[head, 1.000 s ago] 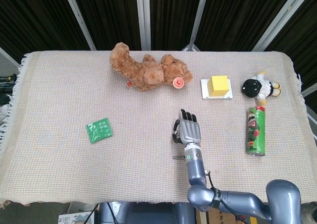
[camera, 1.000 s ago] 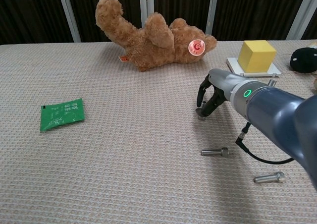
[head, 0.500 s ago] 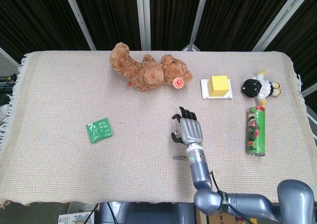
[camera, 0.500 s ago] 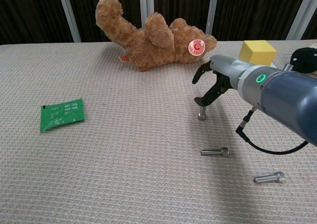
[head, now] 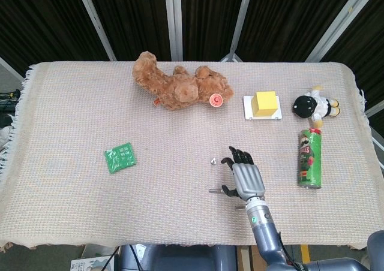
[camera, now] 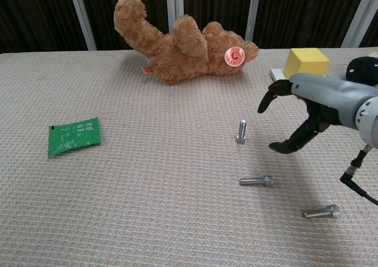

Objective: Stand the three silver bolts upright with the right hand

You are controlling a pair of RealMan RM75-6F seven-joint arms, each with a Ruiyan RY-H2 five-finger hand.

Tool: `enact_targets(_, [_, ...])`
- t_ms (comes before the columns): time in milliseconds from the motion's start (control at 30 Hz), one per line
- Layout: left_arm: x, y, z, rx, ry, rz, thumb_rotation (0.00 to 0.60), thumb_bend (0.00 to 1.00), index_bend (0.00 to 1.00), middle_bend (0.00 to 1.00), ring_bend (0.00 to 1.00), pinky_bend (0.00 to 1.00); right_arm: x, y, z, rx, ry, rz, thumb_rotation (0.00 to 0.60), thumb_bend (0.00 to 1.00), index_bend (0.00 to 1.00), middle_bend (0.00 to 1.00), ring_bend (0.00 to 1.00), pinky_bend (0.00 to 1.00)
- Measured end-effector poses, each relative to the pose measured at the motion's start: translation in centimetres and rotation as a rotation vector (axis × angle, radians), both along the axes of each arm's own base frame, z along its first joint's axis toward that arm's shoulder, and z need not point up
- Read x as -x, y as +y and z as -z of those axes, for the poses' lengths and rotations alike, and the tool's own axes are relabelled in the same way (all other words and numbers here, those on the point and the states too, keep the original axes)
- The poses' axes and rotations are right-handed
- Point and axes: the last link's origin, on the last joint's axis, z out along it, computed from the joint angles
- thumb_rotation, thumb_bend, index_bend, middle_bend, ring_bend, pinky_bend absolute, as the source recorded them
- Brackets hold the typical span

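The right robot hand (camera: 298, 116) has let go and pulled back toward the tabletop's near edge, fingers spread and empty, leaving one silver steel bolt (camera: 241, 131) upright mid-tabletop, with two lying silver bolts (camera: 256, 181) nearer that edge still to stand.

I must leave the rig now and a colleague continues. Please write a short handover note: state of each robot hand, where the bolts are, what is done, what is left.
Right robot hand: open, holds nothing, raised above the cloth to the right of the upright bolt.
Left robot hand: not in view.
Upright bolt: stands on its head, free of the hand, mid-table in front of the teddy bear.
Middle bolt: lies on its side, nearer the robot.
Near bolt: lies on its side, closest to the robot, further right.
Done: one of three bolts stands.
Left: stand the two lying bolts with the right robot hand.
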Motion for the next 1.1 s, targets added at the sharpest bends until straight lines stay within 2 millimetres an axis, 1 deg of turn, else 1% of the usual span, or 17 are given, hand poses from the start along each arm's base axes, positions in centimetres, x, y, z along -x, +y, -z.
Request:
enact_targets(167, [0.1, -0.1, -0.2, -0.004, -0.005, -0.003, 0.600, 0.08, 0.09, 0.04, 0.00, 0.08, 0.3, 1.8, 0.8, -0.022, -0.001, -0.021, 0.600, 0.27, 0.30, 0.00, 0.00, 0.07])
enact_targets(233, [0.1, -0.1, -0.3, -0.006, -0.007, -0.003, 0.600, 0.08, 0.09, 0.04, 0.00, 0.08, 0.3, 2.4, 1.4, -0.030, 0.000, -0.030, 0.600, 0.27, 0.29, 0.00, 0.00, 0.07])
enact_targets(433, [0.1, -0.2, -0.2, -0.001, -0.008, -0.004, 0.600, 0.08, 0.09, 0.04, 0.00, 0.08, 0.3, 3.3, 3.1, -0.041, 0.004, -0.025, 0.600, 0.27, 0.31, 0.00, 0.00, 0.07])
enact_targets(733, [0.1, -0.1, -0.3, -0.001, -0.009, -0.010, 0.600, 0.08, 0.09, 0.04, 0.00, 0.08, 0.7, 3.0, 4.7, -0.038, 0.033, 0.001, 0.600, 0.27, 0.38, 0.00, 0.00, 0.07])
enact_targets(1100, [0.1, -0.2, -0.2, 0.000, -0.007, -0.009, 0.600, 0.08, 0.09, 0.04, 0.00, 0.08, 0.8, 3.0, 5.4, -0.037, 0.025, 0.023, 0.600, 0.27, 0.43, 0.00, 0.00, 0.07])
